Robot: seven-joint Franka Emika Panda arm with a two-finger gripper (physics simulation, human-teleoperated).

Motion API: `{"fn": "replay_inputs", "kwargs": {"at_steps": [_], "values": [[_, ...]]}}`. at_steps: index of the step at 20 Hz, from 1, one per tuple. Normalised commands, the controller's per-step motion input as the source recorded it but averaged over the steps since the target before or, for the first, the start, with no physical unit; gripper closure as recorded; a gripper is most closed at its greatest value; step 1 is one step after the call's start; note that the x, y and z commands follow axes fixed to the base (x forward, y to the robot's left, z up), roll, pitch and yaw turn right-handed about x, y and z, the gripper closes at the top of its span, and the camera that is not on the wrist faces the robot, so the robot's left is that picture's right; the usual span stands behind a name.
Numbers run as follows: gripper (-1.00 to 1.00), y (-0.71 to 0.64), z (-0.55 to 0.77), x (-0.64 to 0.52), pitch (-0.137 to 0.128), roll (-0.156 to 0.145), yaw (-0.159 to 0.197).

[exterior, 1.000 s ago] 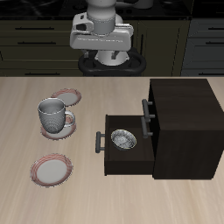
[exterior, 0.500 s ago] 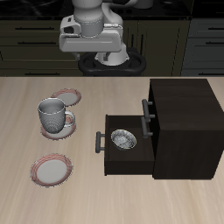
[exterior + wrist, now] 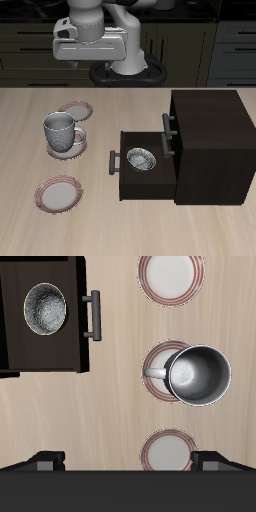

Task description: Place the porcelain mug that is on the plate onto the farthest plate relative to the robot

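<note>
A grey porcelain mug (image 3: pixel 61 131) stands upright on the middle plate (image 3: pixel 76 150) of a row of three pink-rimmed plates. One empty plate (image 3: pixel 58 194) lies nearest the table's front edge, another empty plate (image 3: pixel 73 110) lies farther back, toward the robot's base. My gripper (image 3: pixel 90 57) hangs high above the table's back edge, well above the mug and touching nothing. The wrist view shows the mug (image 3: pixel 198 374) on its plate (image 3: pixel 160 354), the front plate (image 3: pixel 171 274) and the back plate (image 3: pixel 167 451). My gripper (image 3: pixel 128 461) is open and empty, fingertips (image 3: pixel 45 460) wide apart.
A dark cabinet (image 3: pixel 205 140) stands beside the plates with its drawer (image 3: pixel 140 178) pulled open toward them. A small metal bowl (image 3: pixel 140 158) lies in the drawer and also shows in the wrist view (image 3: pixel 45 308). The drawer handle (image 3: pixel 112 162) sticks out toward the mug.
My gripper has moved sideways along the table's back, away from the cabinet side and toward the row of plates. The mug, plates and drawer have not moved.
</note>
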Motion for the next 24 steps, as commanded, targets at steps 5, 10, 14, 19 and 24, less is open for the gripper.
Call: {"fn": "replay_inputs", "kwargs": {"at_steps": [5,10,14,19,24], "values": [[-1.00,-0.31,0.04,0.12,-0.013,-0.016,0.011],[-1.00,-0.39,0.00,0.16,-0.013,-0.018,0.010],[-1.00,-0.33,0.01,0.08,-0.008,0.009,0.007],[-1.00,-0.39,0.04,0.11,-0.003,-0.002,-0.007],[-1.00,-0.37,-0.04,0.12,-0.009,-0.024,0.002]]}}
